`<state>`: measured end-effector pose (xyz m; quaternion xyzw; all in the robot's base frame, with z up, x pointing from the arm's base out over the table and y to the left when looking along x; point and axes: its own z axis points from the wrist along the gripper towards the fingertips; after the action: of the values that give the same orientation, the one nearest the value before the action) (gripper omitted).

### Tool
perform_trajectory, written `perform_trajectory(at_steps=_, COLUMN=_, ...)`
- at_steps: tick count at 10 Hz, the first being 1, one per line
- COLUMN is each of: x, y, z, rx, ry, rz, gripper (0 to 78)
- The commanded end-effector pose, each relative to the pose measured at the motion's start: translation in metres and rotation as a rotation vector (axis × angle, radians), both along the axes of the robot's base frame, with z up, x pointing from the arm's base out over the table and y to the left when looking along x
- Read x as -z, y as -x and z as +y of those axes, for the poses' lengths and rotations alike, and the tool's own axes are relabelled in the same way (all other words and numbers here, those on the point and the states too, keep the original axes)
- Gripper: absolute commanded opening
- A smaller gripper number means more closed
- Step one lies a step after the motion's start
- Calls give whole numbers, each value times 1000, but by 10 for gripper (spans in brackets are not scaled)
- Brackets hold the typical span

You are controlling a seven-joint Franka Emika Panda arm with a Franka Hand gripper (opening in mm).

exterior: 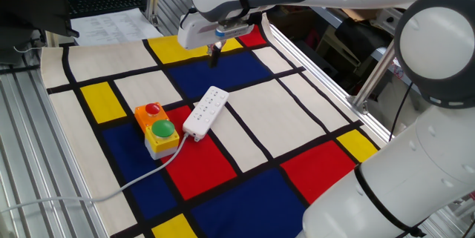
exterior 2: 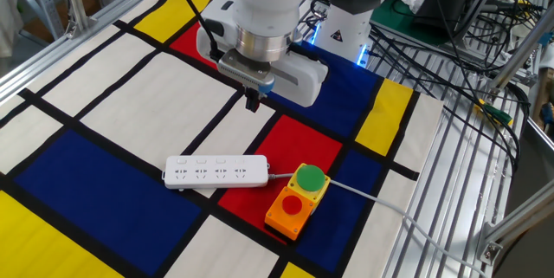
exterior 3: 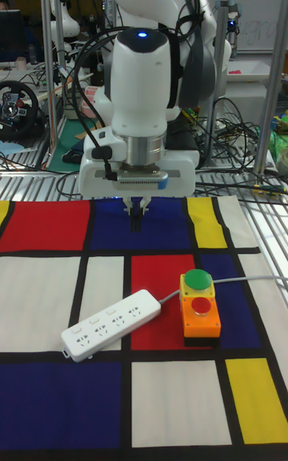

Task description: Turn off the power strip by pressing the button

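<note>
The white power strip (exterior: 205, 110) (exterior 2: 216, 172) (exterior 3: 112, 323) lies flat on the chequered mat, and its pale grey cable (exterior: 111, 191) runs off one end. Its buttons are small, one beside each socket. My gripper (exterior: 214, 58) (exterior 2: 253, 102) (exterior 3: 138, 226) hangs above the mat beyond the strip, pointing straight down and well clear of it. Its dark fingertips are together, so it is shut with nothing in it.
A yellow-orange box (exterior: 157, 133) (exterior 2: 297, 202) (exterior 3: 199, 306) with a round red and a round green push-button sits right beside the strip's cable end. Aluminium frame rails (exterior 2: 450, 183) border the mat. Cables and equipment lie past the table edge.
</note>
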<state>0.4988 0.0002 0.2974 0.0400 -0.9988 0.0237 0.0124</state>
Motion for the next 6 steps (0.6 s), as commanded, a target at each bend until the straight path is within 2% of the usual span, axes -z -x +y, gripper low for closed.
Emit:
perform_trajectory(at_steps=1, x=-1, y=-1, z=0, rx=2, ry=-1, rz=-3, gripper=0)
perform_trajectory(at_steps=6, x=4, y=-1, z=0, rx=1, ry=-20, rz=2, gripper=0)
